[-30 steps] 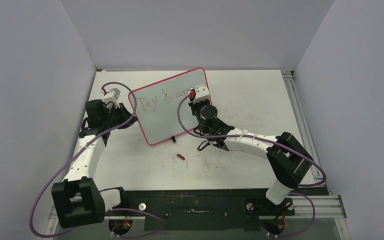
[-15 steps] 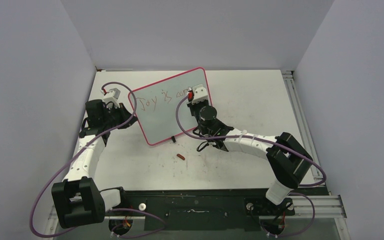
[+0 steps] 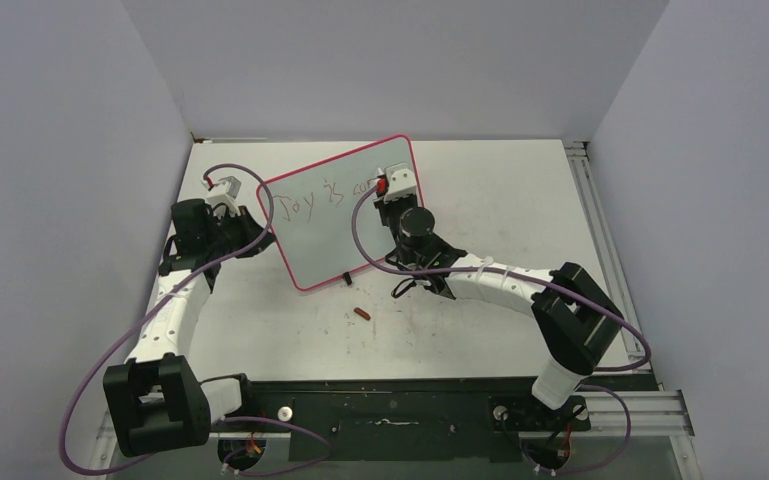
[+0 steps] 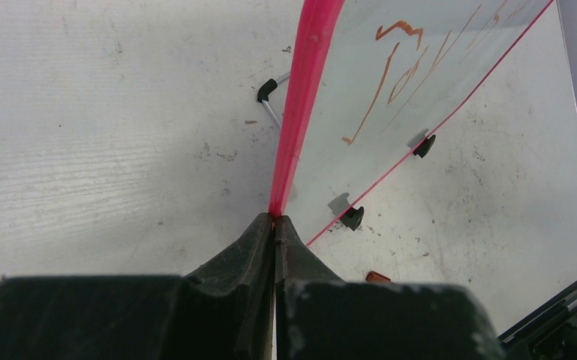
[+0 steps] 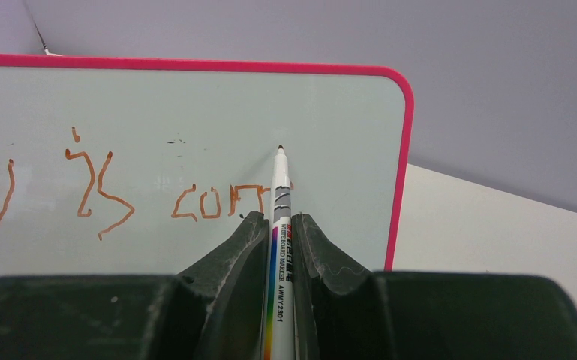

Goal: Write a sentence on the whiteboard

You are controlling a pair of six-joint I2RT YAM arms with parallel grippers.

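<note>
The whiteboard (image 3: 332, 225), pink-framed, stands tilted on the table's far middle. The sentence (image 3: 322, 196) in reddish-brown reads "Joy is con" and the start of one more letter (image 5: 217, 202). My left gripper (image 4: 276, 219) is shut on the board's pink left edge (image 4: 300, 97); it also shows in the top view (image 3: 258, 222). My right gripper (image 5: 276, 219) is shut on a white whiteboard marker (image 5: 280, 225). The marker's tip (image 5: 280, 149) points at the board just above and right of the last letter. In the top view the right gripper (image 3: 388, 190) is over the board's right part.
A small red-brown marker cap (image 3: 362, 315) lies on the table in front of the board and shows in the left wrist view (image 4: 377, 277). The board's black feet (image 4: 352, 217) rest on the scuffed tabletop. Grey walls enclose the table; a metal rail (image 3: 600, 230) runs along its right edge.
My right gripper with the marker has moved slightly up the board, towards its far edge. The left arm and the board have not moved.
</note>
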